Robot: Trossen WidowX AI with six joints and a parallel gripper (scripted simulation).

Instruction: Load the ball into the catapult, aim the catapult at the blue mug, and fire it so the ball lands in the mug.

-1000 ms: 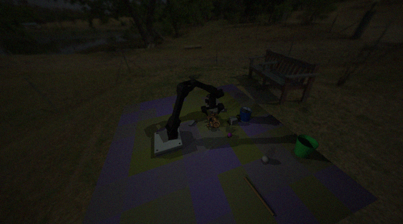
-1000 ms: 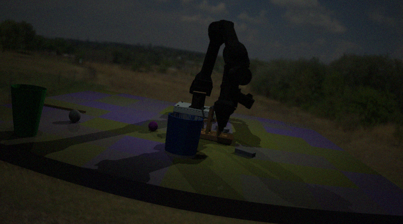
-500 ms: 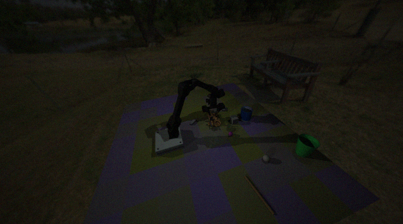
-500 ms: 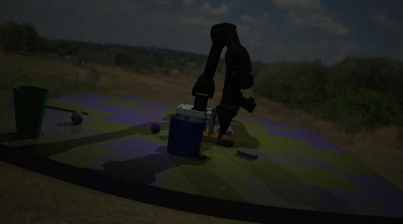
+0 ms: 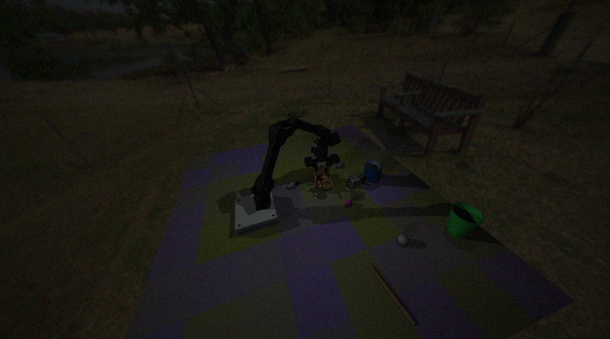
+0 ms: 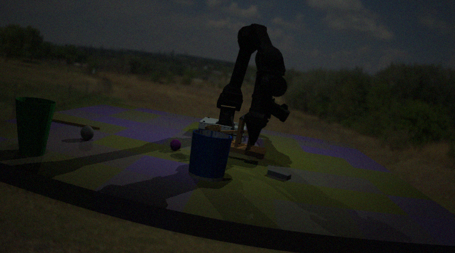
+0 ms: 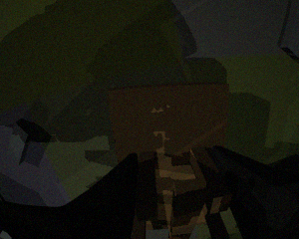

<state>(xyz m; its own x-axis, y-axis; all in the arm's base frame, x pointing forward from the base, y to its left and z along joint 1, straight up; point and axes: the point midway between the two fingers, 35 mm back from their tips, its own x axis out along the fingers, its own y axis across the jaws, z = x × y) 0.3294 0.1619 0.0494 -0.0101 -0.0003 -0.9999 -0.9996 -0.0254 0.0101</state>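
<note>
The wooden catapult [image 5: 324,183] [image 6: 257,151] [image 7: 169,112] is between the fingers of my gripper [image 5: 322,175] [image 7: 175,156], which is shut on it from above. Its base looks slightly raised off the mat, with a shadow beneath. The fingers hide part of its frame. The blue mug [image 5: 372,173] [image 6: 209,156] stands upright beyond the catapult from my base and partly hides it in the exterior view. A purple ball [image 5: 349,202] [image 6: 175,144] lies on the mat to one side of the catapult. A larger grey ball [image 5: 402,240] [image 6: 86,133] lies farther off.
A green cup [image 5: 463,221] [image 6: 35,126] stands near the mat's edge. A wooden stick [image 5: 392,294] [image 6: 75,124] lies beyond the grey ball. A grey box [image 5: 354,181] sits between catapult and mug. A grey block [image 6: 279,173] and another small grey piece [image 5: 292,185] lie nearby.
</note>
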